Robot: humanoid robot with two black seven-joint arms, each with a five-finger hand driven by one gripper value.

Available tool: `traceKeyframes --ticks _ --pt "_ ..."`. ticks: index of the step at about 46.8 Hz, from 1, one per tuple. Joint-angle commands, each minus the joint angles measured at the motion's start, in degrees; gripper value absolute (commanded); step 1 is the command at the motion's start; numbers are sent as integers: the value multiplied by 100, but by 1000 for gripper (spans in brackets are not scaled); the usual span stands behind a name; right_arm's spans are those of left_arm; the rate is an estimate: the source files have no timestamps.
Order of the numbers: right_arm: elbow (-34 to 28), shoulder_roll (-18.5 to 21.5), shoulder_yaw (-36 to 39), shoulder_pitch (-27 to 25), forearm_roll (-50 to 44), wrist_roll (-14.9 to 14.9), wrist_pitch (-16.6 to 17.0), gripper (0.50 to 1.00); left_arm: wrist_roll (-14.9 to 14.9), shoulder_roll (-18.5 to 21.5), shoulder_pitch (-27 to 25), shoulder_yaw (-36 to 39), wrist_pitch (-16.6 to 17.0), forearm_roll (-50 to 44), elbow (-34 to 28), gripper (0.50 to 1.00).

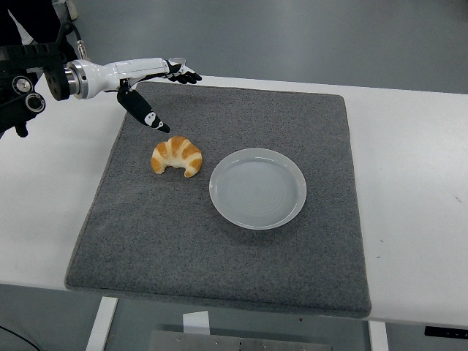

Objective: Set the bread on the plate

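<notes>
A golden croissant (176, 156) lies on the grey mat (219, 248), just left of an empty white plate (257, 188). My left hand (161, 91) comes in from the left edge and hovers above the mat's far left corner, up and left of the croissant. Its fingers are spread and hold nothing; the thumb (143, 112) points down toward the croissant. The right arm is out of view.
The mat covers most of the white table (409, 183). Bare table shows to the right and left of the mat. The table's near edge runs along the bottom.
</notes>
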Motion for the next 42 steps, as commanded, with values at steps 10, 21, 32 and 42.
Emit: traceKeyframes --ticks 10,21,32,42 --pt "0 0 0 0 0 0 0 952 -15 -105 347 8 89 42 55 986" --pt "0 0 0 0 0 0 0 952 -24 -369 760 16 589 68 160 986" --pt "0 0 0 0 0 0 0 952 -103 -685 989 25 1029 77 363 977" --pt "0 0 0 0 0 0 0 952 -103 -729 1121 34 1038 95 372 977"
